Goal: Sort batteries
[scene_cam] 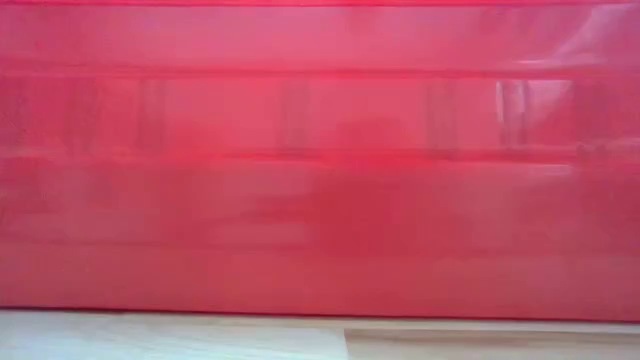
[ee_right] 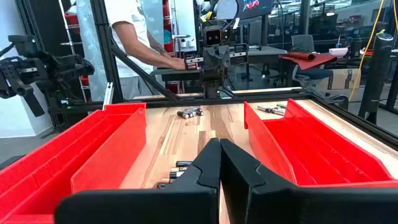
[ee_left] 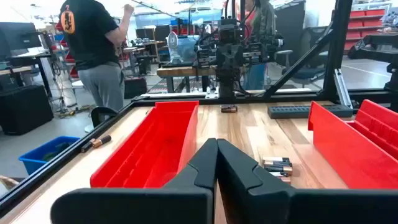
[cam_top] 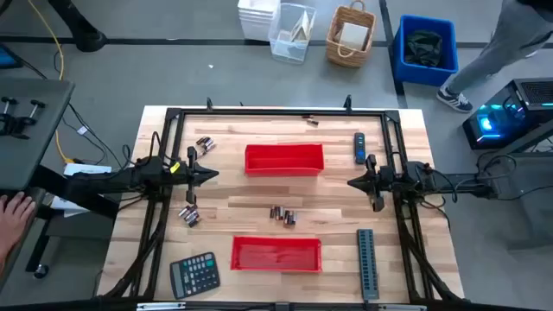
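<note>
Small dark batteries lie on the wooden table in loose clusters: far left [cam_top: 204, 145], near left [cam_top: 188, 215], and centre [cam_top: 282, 215] between the two red trays; two batteries lie by the far edge. The far red tray [cam_top: 283, 159] and the near red tray [cam_top: 276, 253] stand lengthwise across the table. My left gripper [cam_top: 212, 174] hovers shut left of the trays, pointing right [ee_left: 216, 149]. My right gripper [cam_top: 352, 182] is shut on the right, pointing left [ee_right: 219, 149]. The centre cluster shows ahead of both [ee_left: 277, 165] [ee_right: 180, 168].
A calculator [cam_top: 194, 275] lies at the near left. A long grey ridged strip [cam_top: 367, 262] lies at the near right, and a black-and-blue device [cam_top: 359, 148] at the far right. The near tray's red wall [scene_cam: 320, 160] fills the low view. A person's hand [cam_top: 13, 210] rests left of the table.
</note>
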